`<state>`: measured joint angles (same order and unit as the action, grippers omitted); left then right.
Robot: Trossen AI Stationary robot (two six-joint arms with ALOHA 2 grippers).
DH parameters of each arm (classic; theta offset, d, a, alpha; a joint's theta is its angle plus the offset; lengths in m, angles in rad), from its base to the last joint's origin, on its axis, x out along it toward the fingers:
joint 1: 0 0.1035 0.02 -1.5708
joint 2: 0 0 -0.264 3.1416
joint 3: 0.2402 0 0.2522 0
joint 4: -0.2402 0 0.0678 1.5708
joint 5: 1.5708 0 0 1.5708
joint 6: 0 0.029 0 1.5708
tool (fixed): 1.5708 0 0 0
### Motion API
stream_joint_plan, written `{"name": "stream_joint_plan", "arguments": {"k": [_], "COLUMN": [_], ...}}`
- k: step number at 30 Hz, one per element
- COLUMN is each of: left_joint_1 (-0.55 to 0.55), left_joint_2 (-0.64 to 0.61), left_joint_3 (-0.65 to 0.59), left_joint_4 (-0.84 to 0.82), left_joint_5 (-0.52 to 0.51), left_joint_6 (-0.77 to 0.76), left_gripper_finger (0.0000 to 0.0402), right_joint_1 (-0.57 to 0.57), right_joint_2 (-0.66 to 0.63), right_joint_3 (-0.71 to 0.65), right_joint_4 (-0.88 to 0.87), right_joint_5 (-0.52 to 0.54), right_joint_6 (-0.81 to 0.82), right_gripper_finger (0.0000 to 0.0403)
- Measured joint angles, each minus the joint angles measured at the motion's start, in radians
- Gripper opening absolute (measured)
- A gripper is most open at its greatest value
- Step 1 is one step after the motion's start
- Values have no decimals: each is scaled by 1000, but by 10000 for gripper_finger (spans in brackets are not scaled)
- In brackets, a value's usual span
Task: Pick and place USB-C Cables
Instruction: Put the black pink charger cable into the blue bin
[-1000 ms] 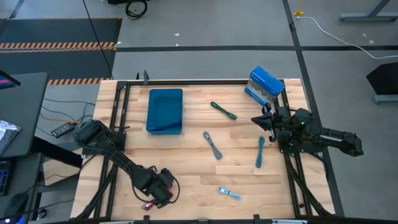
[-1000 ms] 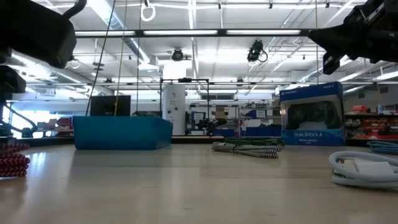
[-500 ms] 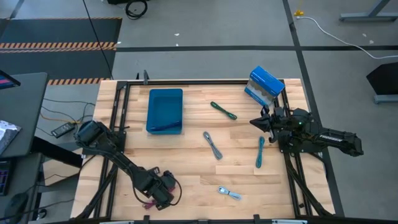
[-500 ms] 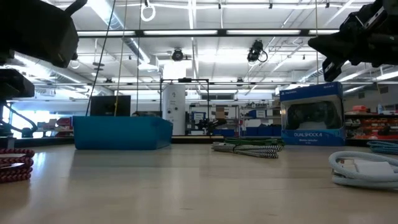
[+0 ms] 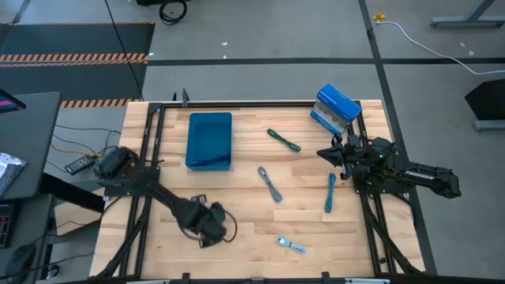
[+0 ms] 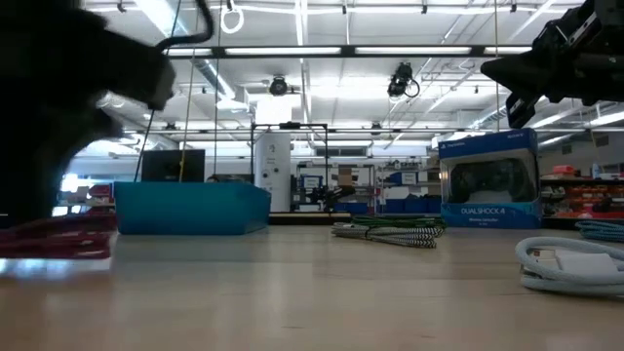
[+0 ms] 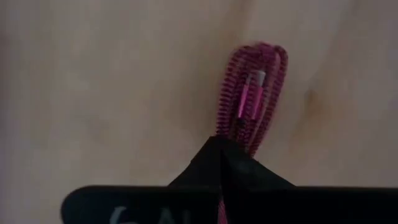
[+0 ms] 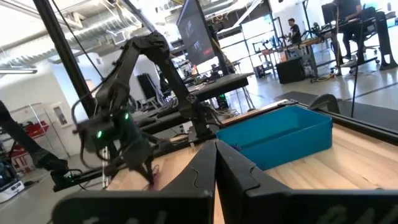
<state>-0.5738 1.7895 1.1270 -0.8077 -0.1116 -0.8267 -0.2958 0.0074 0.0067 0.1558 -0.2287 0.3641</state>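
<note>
I had the left gripper (image 7: 219, 146) pinched tight on the magenta cable (image 7: 252, 99), lifted near the table's front-left. Next, I judged, came letting it go and gripping it again. The right gripper (image 5: 325, 152) waited closed by the box (image 5: 335, 106).

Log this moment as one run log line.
left gripper: shut on magenta cable, near table's front | right gripper: shut, idle by box | tray

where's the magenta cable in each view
High view: hidden under the left hand, near the table's front edge.
Low view: blurred red streak at far left.
Left wrist view: centre, magenta cable pinched by the shut hand.
Right wrist view: dangling below the left hand.
Shared landmark: blue tray.
</note>
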Motion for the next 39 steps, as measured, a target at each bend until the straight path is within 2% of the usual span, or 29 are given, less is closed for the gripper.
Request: {"name": "stream_joint_plan", "arguments": {"k": [8, 11, 14, 20, 25, 30, 35, 39], "left_joint_1": [165, 212, 203, 110, 49, 34, 42, 67], "left_joint_2": [-170, -221, -234, -207, -187, -111, -19, 29], "left_joint_3": [3, 3, 5, 4, 6, 5, 4, 4], "left_joint_4": [-165, -106, -19, 7, 35, 10, 3, 8], "left_joint_5": [-63, 28, 129, 123, 60, -28, -45, -6], "left_joint_6": [142, 207, 217, 224, 186, 203, 257, 298], "left_gripper_finger": [2, 1, 9, 77, 154, 217, 252, 254], "right_joint_1": [0, 0, 0, 0, -1, -1, -1, -1], "right_joint_2": [0, 0, 0, 0, 1, 3, 5, 5], "right_joint_3": [0, 0, 0, 0, 0, 0, 0, 0], "right_joint_4": [0, -1, -1, -1, 0, 6, 12, 30], "right_joint_5": [0, 0, -5, -6, 15, 50, 82, 112], "right_joint_6": [-4, -1, -1, -7, -40, -52, -53, -86], "right_gripper_finger": [13, 13, 13, 13, 13, 13, 13, 13]}}
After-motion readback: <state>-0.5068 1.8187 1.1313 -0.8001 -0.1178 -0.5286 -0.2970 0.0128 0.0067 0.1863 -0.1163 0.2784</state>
